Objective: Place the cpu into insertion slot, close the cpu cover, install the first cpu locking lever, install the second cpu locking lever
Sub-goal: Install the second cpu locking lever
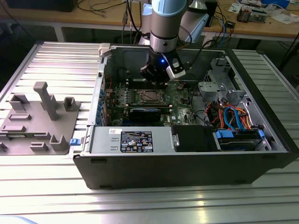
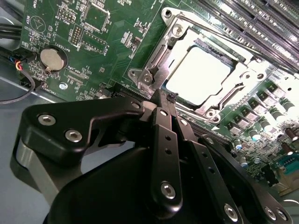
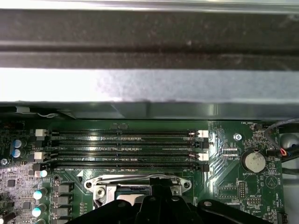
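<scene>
While the open grey computer case (image 1: 187, 158) lies on its side on the ribbed aluminium table (image 1: 56, 60), the exterior view shows the arm reaching down into it, with the black gripper (image 1: 152, 74) hanging just above the green circuit board (image 1: 180, 100). The small square insertion slot with its silvery rim (image 1: 149, 96) sits just below the gripper in that view. The case also holds a silvery grey power supply box (image 1: 126, 140) along its near wall and a bundle of orange and blue cables (image 1: 233, 116) toward the exterior view's right. A grey plastic fixture block (image 1: 42, 116) stands on the table, right beside the case.

In the second wrist view, the gripper (image 2: 163, 100) has its slim black fingertips brought together, with nothing visible between them. The tips sit at the corner of the thin silvery cpu cover (image 2: 159, 60), which lies flat over the socket. Through its window the bright silver-grey cpu (image 2: 198, 74) shows seated in the slot. This placement suggests work on the cover or a lever, judged from the tips' position. A round coin battery (image 2: 50, 59) lies near.

In the first wrist view, long black memory slots (image 3: 126, 149) run beside the cover (image 3: 140, 179).
</scene>
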Robot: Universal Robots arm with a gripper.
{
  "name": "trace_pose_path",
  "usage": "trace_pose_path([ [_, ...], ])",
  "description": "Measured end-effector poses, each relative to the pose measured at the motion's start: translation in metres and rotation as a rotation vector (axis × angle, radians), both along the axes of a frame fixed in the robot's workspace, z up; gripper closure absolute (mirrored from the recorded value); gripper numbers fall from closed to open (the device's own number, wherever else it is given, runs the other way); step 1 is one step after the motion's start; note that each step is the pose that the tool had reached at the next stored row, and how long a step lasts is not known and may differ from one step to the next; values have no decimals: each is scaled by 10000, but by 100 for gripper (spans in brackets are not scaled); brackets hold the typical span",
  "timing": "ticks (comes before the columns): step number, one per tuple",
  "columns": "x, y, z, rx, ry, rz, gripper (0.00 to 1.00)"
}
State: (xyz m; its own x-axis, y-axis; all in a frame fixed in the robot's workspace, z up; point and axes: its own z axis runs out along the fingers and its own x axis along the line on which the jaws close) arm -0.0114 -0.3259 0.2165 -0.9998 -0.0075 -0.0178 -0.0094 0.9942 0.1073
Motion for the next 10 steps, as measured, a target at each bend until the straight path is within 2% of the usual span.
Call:
trace_pose_path([
  [3, -1, -13, 0, 1, -1, -2, 89],
  [10, 0, -14, 17, -1, 0, -1, 89],
])
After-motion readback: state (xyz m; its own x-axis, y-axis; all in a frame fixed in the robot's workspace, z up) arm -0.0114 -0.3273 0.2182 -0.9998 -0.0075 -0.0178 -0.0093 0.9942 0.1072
